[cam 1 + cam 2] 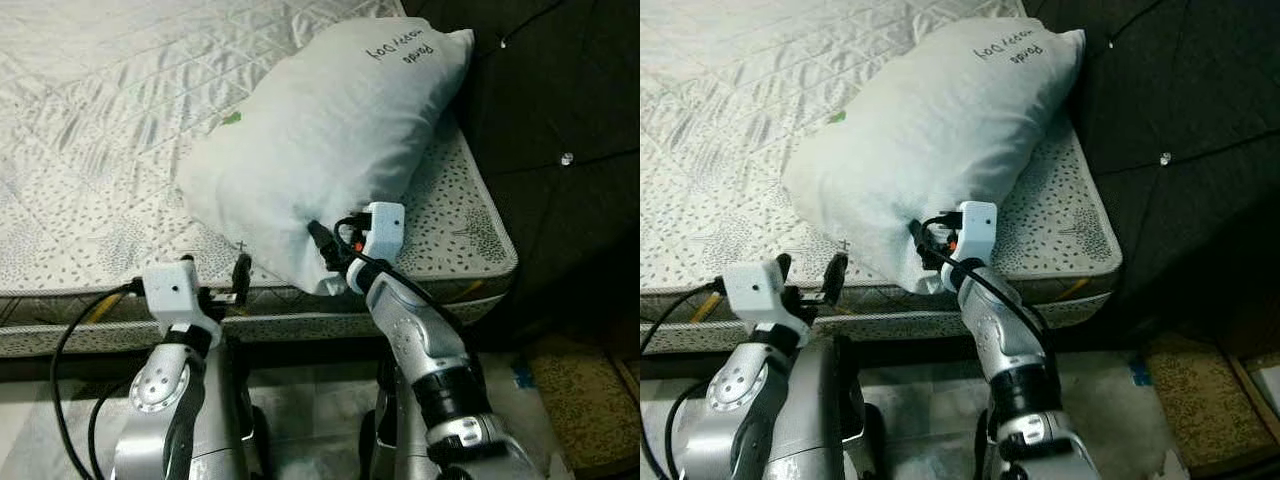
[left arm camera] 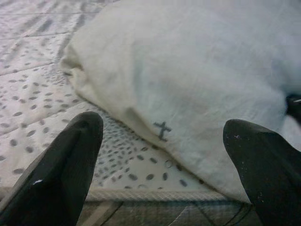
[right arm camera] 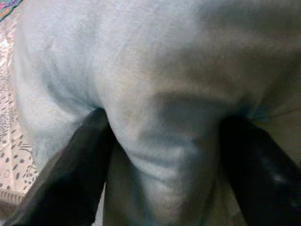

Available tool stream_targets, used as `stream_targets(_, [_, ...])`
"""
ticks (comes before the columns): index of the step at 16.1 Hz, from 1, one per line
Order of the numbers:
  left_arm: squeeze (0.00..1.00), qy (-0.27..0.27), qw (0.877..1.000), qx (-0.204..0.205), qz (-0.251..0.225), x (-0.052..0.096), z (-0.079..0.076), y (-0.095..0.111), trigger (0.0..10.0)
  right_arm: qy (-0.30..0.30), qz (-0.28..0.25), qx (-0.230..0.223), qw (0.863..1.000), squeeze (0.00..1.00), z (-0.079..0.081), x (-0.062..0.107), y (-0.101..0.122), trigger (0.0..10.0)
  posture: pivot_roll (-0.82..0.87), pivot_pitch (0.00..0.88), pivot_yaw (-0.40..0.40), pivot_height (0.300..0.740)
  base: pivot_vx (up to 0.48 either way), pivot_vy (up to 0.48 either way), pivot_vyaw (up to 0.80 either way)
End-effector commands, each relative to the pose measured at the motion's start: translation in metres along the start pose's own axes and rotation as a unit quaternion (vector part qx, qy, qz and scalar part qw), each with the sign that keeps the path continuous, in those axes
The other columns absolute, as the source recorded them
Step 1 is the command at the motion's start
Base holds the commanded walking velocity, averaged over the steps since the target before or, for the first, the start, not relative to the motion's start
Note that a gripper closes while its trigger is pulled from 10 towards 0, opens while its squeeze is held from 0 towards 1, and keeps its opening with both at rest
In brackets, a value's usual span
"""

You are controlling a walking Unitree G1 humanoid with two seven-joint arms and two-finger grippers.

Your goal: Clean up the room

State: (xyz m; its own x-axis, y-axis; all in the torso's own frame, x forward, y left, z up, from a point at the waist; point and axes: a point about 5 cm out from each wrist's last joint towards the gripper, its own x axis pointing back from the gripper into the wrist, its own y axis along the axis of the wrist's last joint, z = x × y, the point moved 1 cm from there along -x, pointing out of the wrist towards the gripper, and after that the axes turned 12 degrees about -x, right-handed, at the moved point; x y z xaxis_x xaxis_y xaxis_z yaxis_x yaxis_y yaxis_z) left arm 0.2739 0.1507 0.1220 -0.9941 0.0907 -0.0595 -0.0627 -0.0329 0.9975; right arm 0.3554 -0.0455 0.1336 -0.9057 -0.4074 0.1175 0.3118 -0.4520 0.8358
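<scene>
A large white pillow point(image 1: 320, 130) with dark writing at its far end lies slantwise on the near right part of the quilted mattress point(image 1: 90, 170). My right gripper point(image 1: 325, 250) is pushed into the pillow's near edge and open around a fold of it; in the right wrist view a fold of the pillow point(image 3: 160, 70) bulges between the two black fingers point(image 3: 84, 160). My left gripper point(image 1: 810, 270) stands open at the mattress's front edge, just short of the pillow's near corner, which carries a small dark cross point(image 2: 162, 130).
A dark tufted headboard point(image 1: 560, 100) rises right of the mattress. A brownish mat point(image 1: 590, 400) lies on the floor at lower right. A black cable point(image 1: 60, 350) loops beside my left arm. The mattress's left and far parts are bare.
</scene>
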Motion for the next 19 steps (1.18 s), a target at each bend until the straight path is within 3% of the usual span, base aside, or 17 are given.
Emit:
stream_targets(1, [0.0, 0.005, 1.0, -0.008, -0.007, 0.002, 0.001, 0.004, 10.0, 0.006, 0.003, -0.015, 1.0, 0.0, 0.013, -0.006, -0.004, 0.0, 0.13, 0.21, -0.024, 0.522, 0.0, 0.0, 0.0])
stream_targets(3, [0.0, 0.008, 1.0, -0.009, -0.011, 0.002, 0.002, 0.006, 10.0, 0.005, 0.003, -0.017, 1.0, 0.0, 0.014, -0.008, -0.006, 0.0, 0.13, 0.209, -0.026, 0.522, 0.0, 0.0, 0.0])
stream_targets(9, [0.0, 0.009, 1.0, -0.001, -0.006, 0.001, -0.001, 0.002, 10.0, -0.021, -0.01, -0.026, 0.999, 0.0, -0.005, -0.01, 0.001, 0.0, 0.12, 0.201, -0.03, 0.522, 0.0, 0.0, 0.0])
stream_targets(13, [0.0, 0.019, 1.0, 0.002, -0.003, 0.002, 0.003, 0.002, 10.0, -0.022, -0.017, -0.021, 0.999, 0.0, -0.005, -0.011, 0.001, 0.0, 0.13, 0.201, -0.03, 0.522, 0.0, 0.0, 0.0])
stream_targets(17, [0.0, 0.018, 1.0, -0.003, -0.003, 0.004, 0.003, 0.002, 10.0, -0.019, -0.027, -0.007, 0.999, 0.0, -0.005, -0.013, 0.003, 0.0, 0.13, 0.203, -0.031, 0.522, 0.0, 0.0, 0.0])
stream_targets(19, [0.0, 0.017, 1.0, -0.005, -0.001, 0.004, 0.004, 0.001, 10.0, -0.021, -0.047, 0.022, 0.998, 0.0, -0.012, -0.017, 0.019, 0.0, 0.13, 0.201, -0.032, 0.522, 0.0, 0.0, 0.0])
